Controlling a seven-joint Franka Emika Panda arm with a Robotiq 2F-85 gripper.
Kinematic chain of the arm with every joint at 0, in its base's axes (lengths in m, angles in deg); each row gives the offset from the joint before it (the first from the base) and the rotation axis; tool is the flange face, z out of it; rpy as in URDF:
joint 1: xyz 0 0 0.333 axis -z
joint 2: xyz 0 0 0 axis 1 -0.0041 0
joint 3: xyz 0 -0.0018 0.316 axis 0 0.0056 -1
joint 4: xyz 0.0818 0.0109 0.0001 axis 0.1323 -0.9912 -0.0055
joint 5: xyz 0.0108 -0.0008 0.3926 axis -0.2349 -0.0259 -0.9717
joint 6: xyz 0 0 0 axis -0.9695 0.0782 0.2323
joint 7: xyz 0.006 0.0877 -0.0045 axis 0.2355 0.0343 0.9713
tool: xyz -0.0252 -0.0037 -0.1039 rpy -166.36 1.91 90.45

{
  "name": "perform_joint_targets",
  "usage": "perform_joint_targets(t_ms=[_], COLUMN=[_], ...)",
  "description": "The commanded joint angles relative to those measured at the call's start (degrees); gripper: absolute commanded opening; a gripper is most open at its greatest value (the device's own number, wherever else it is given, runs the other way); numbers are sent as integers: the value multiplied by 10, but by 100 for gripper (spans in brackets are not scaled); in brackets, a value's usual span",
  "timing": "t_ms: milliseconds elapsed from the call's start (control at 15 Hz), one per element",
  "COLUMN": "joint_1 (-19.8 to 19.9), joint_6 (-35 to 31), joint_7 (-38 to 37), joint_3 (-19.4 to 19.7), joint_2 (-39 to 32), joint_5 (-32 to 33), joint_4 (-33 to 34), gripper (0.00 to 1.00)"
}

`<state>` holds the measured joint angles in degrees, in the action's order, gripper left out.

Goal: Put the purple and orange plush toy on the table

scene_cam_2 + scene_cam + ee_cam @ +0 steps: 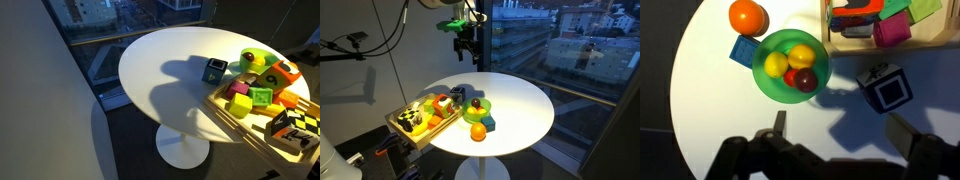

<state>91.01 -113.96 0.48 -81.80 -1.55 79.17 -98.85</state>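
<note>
The purple and orange plush toy lies in the green bowl (pixel 758 78) beside yellow pieces, as a dark purple lump with a red-orange part. It shows as a dark spot in the bowl in an exterior view (pixel 475 103). The bowl stands on the round white table (pixel 710 110), which shows in both exterior views (pixel 525 110) (pixel 165 75). My gripper (pixel 838 125) is open and empty. It hangs high above the table (pixel 468 45), offset from the bowl towards a dark patterned cube.
An orange ball (pixel 747 17) and a teal block (pixel 743 50) sit next to the bowl. The dark patterned cube (pixel 885 88) (pixel 214 70) stands beside the bowl and a wooden tray (pixel 405 131) (pixel 240 118) that holds several toys. Windows lie behind the table.
</note>
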Motion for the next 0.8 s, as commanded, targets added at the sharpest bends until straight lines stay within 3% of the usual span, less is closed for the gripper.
perform_joint_targets(t_ms=[0, 733], joint_1=[4, 18], joint_6=[-16, -129], joint_7=[20, 132], joint_3=[7, 13], joint_2=[-37, -131], joint_5=[8, 27], joint_4=[14, 1], gripper=[100, 100])
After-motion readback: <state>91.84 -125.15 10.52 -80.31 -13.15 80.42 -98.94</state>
